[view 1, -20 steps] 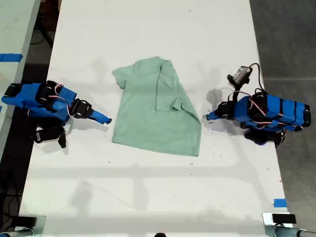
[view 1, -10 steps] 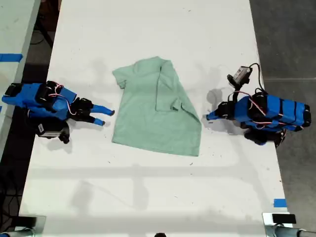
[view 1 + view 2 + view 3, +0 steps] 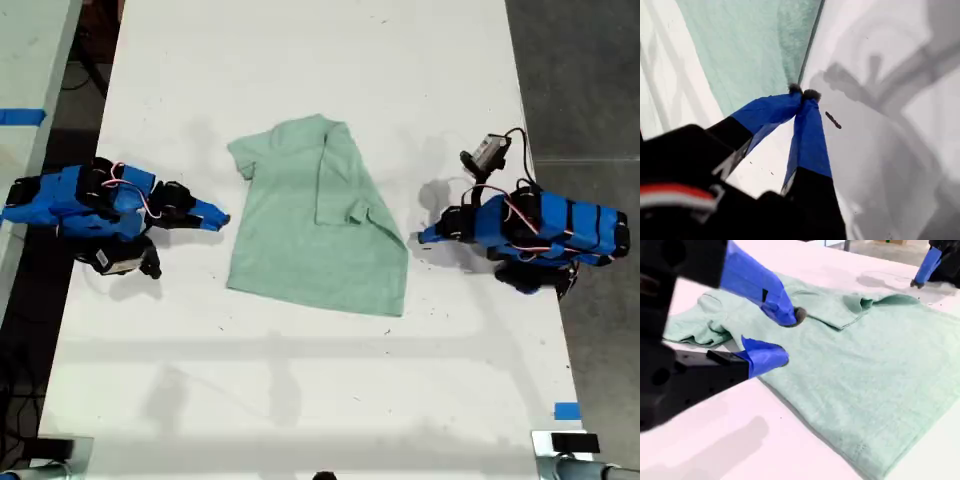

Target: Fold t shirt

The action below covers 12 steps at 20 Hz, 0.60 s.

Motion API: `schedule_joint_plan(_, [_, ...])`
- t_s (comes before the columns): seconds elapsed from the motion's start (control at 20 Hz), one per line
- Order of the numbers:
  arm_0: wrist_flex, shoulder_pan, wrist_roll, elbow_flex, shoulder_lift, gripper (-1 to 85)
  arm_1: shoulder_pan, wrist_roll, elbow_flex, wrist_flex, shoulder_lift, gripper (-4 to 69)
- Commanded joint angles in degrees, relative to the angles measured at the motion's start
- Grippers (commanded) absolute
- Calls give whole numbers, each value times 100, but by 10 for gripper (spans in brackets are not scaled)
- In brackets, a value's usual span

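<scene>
The pale mint-green t shirt [image 3: 300, 230] lies flat on the white table [image 3: 300, 380], one side folded over its middle. In the exterior view, my first gripper [image 3: 422, 237] rests at the shirt's right edge; its tips [image 3: 802, 93] are shut, right at the hem of the t shirt [image 3: 740, 50], with no cloth visibly between them. My second gripper [image 3: 218, 214] sits at the exterior view's left, just off the shirt's left edge. Its jaws [image 3: 790, 337] stand open over the bare table. My first gripper [image 3: 917, 282] shows beyond the shirt.
The table's edges run close behind both arm bases in the exterior view. A strip of blue tape [image 3: 566, 410] marks the table's lower right there. A second table with blue tape [image 3: 20, 116] stands at the exterior view's left, dark floor [image 3: 590, 80] at its right.
My second gripper has opened, turned, and shifted up and toward the shirt's left edge in the exterior view. My first arm has not moved.
</scene>
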Motion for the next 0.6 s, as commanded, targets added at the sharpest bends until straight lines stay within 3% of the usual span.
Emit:
schedule_joint_plan(0.0, [-141,-431,-18,-167,44,21,-70,-35,308,-9,79,3])
schedule_joint_plan(0.55, [53,-712,229,325,44,-1,-132,-167,202,70,79,-2])
